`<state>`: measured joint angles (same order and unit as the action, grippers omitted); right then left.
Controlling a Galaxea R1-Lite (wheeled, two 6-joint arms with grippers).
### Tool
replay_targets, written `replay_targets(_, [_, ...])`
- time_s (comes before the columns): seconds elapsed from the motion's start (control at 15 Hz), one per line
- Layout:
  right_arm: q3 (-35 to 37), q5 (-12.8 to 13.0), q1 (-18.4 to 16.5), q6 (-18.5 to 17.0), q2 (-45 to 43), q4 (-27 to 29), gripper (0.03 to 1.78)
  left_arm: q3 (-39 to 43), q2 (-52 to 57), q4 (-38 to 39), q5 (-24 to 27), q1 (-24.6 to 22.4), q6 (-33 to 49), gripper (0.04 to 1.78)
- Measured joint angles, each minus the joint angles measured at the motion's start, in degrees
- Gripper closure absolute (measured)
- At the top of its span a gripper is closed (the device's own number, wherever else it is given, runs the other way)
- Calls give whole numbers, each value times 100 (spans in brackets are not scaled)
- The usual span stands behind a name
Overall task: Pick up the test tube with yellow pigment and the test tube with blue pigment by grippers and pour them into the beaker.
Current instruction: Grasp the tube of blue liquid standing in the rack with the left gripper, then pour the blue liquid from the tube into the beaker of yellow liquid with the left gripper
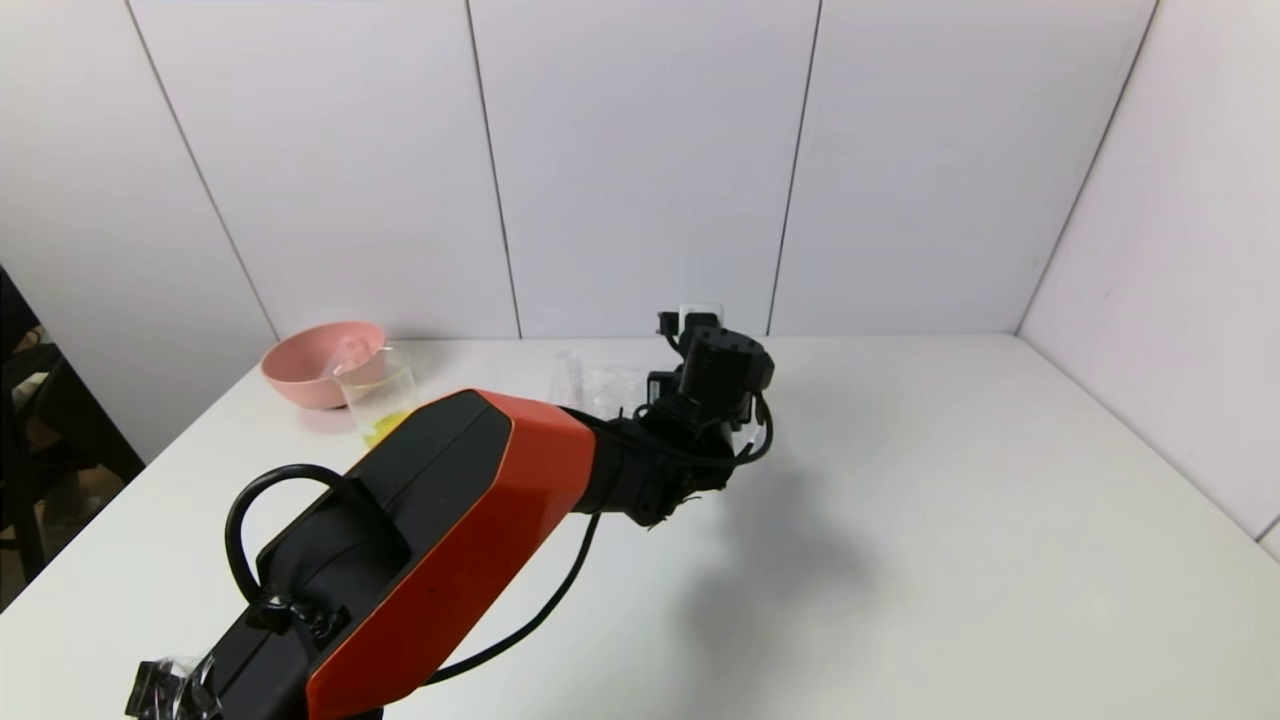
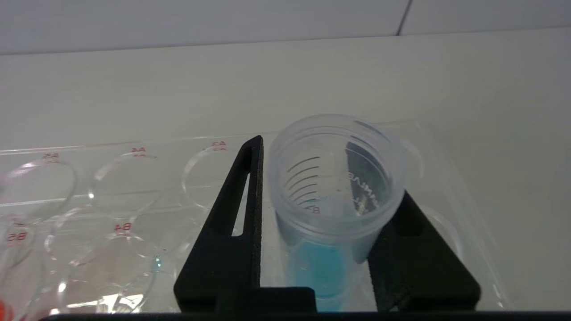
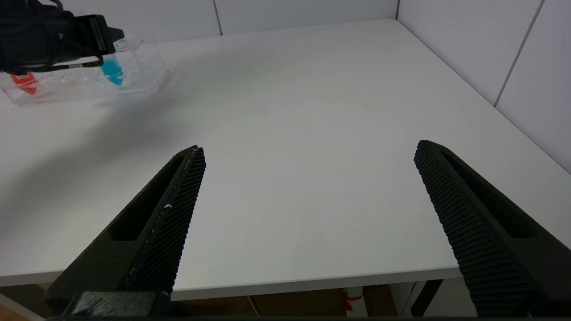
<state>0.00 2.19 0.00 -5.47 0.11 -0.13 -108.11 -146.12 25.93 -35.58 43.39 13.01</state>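
Note:
The test tube with blue pigment (image 2: 332,187) stands upright in the clear rack (image 2: 134,178), its blue tip low in a well; it also shows in the right wrist view (image 3: 111,73). My left gripper (image 2: 328,178) is open and straddles this tube just under its rim. One finger (image 2: 250,200) stands a small gap away and the other touches the tube. The beaker (image 1: 380,395) stands at the back left with yellow liquid in its bottom. No yellow-tipped tube shows. My right gripper (image 3: 308,147) is wide open and empty over the table's front edge.
A pink bowl (image 1: 322,362) sits right behind the beaker. A red-tipped tube (image 3: 24,82) stands at the rack's other end, and a clear tube (image 1: 567,378) rises from the rack. My left arm (image 1: 450,530) crosses the table's left half.

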Motion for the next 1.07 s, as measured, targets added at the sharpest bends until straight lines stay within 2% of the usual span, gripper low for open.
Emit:
replay_targets(0.07, [0, 0, 0, 0, 0, -2, 10, 2, 0, 2, 1, 2, 5, 130])
replay_targets(0.13, [0, 0, 0, 0, 0, -2, 10, 4, 0, 2, -9, 11, 2, 131])
replay_targets(1.07, [0, 0, 0, -1, 0, -2, 10, 15, 251, -166, -60, 77, -6, 129])
